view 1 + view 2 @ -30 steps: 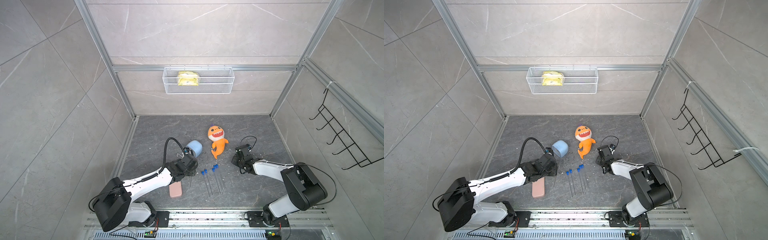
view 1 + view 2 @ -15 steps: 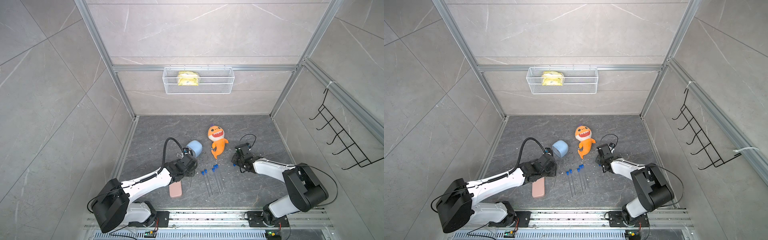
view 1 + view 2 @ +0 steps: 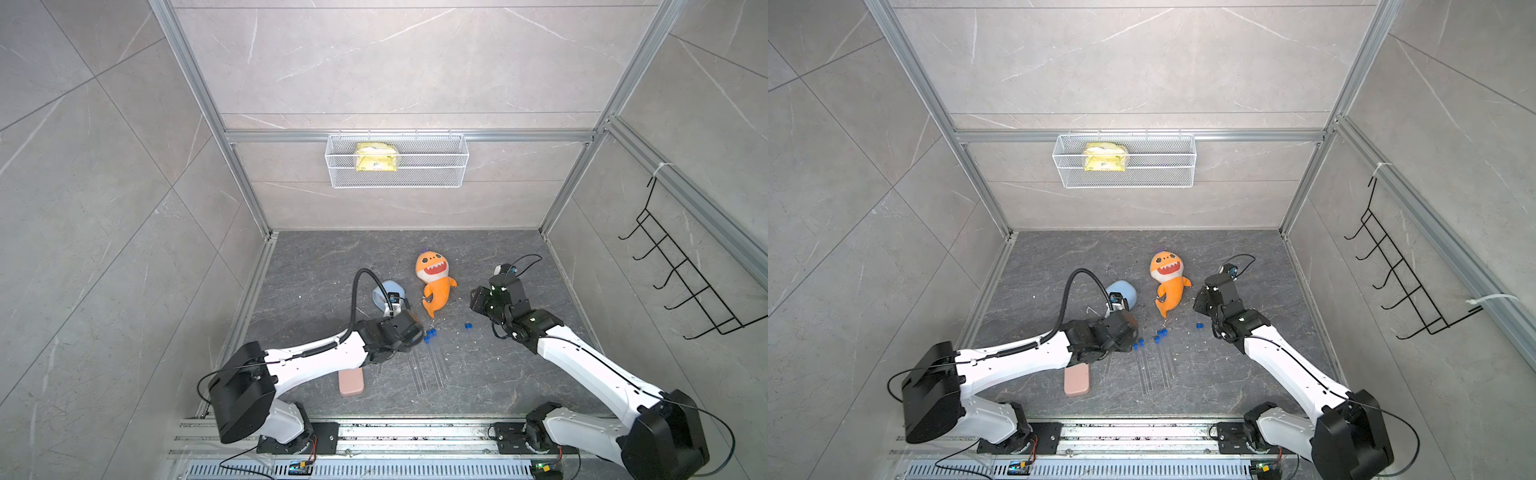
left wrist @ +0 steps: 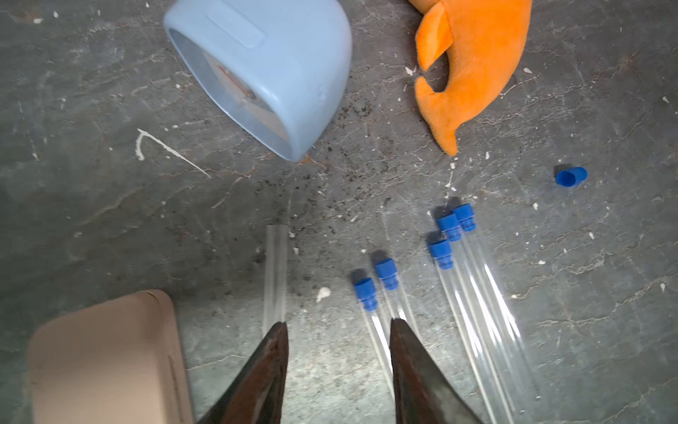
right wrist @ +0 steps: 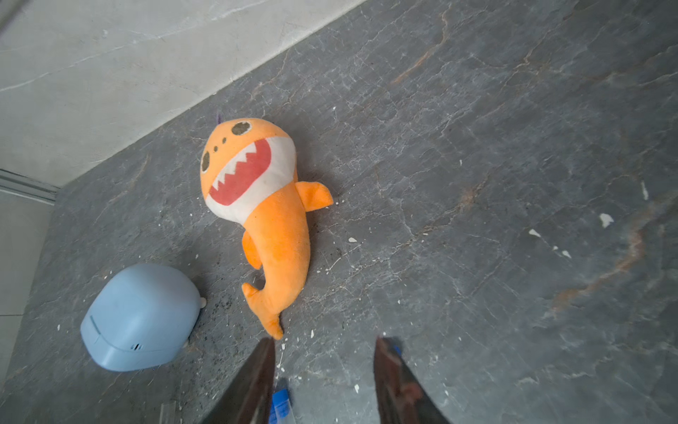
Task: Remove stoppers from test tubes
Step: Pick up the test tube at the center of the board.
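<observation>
I see a smooth pink case, then my left gripper, tapered jaws apart and empty, over a bare tube. Slim clear test tubes lie on the gritty stone floor, plugged with knobby blue stoppers. One loose stopper lies near my right gripper, jaws parted, empty.

The pink case and the test tubes run off the left wrist view's edge.

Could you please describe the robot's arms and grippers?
The left arm and right arm have white shells with black joints. A ribbed black hose loops above the left, a thin black wire above the right; left gripper and right gripper have dark, pointed fingers.
</observation>
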Robot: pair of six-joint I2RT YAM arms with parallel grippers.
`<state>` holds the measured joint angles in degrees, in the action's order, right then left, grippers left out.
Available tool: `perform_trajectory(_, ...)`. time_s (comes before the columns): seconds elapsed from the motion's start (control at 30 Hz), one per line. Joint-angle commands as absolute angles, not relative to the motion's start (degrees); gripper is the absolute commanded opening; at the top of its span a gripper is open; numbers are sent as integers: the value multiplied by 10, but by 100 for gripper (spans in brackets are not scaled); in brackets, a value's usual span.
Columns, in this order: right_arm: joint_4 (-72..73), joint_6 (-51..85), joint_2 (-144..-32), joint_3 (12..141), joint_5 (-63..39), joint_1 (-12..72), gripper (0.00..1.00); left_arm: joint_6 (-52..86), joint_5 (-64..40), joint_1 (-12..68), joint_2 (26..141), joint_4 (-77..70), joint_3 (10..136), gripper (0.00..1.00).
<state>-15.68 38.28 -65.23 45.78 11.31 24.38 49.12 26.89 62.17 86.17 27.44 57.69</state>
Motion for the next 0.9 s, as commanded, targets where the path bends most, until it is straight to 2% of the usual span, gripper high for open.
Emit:
perform_trajectory(0.0, -208, 368, -613, 452, 105, 247, 47, 613, 317, 665, 929, 352, 642, 48)
perform_trajectory(0.13, -226, 359, -582, 446, 102, 247, 47, 699, 315, 705, 1013, 413, 720, 47)
perform_trajectory(0.27, -238, 348, -566, 445, 98, 247, 47, 762, 301, 724, 1049, 423, 743, 47)
perform_trajectory(0.6, -235, 337, -558, 436, 89, 247, 48, 859, 320, 726, 1013, 460, 698, 45)
perform_trajectory(0.87, -226, 341, -561, 425, 84, 247, 48, 859, 281, 704, 1007, 421, 662, 43)
